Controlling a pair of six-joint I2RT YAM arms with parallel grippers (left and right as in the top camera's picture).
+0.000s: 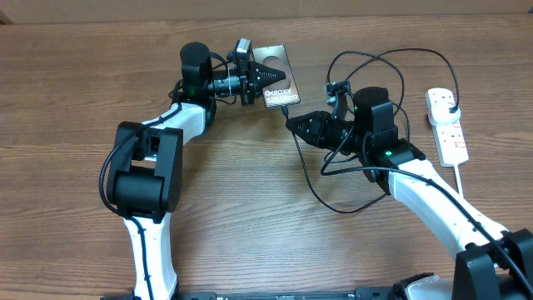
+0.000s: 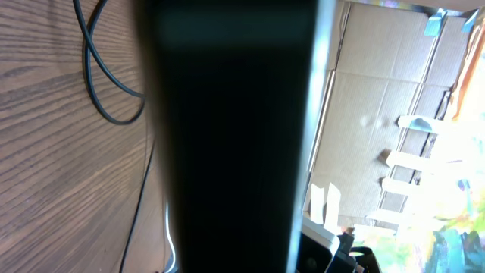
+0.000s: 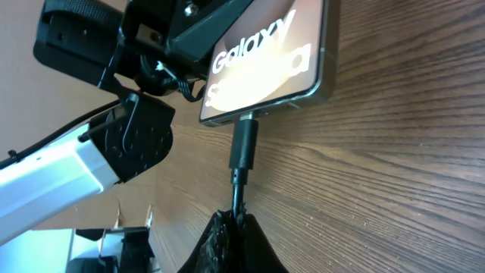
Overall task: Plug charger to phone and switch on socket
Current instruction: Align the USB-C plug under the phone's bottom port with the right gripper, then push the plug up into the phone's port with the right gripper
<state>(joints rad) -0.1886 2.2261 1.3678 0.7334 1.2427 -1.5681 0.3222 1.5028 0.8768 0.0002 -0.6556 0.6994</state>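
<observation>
The phone (image 1: 279, 73) is held up above the table's back middle, "Galaxy" lettering at its near end; it also shows in the right wrist view (image 3: 265, 53). My left gripper (image 1: 265, 77) is shut on the phone, whose dark body (image 2: 227, 136) fills the left wrist view. My right gripper (image 1: 293, 123) is shut on the charger cable (image 3: 236, 208) just behind its black connector (image 3: 244, 144), which is seated in the phone's end port. The cable (image 1: 312, 179) loops back past my right arm. The socket (image 1: 447, 125), a white strip with red switches, lies at the right.
The socket's thick white cord (image 1: 463, 177) runs toward the front right. Cable loops (image 1: 383, 62) lie between the phone and the socket. A cable loop (image 2: 106, 76) lies on the wood. Cardboard boxes (image 2: 379, 98) stand beyond the table.
</observation>
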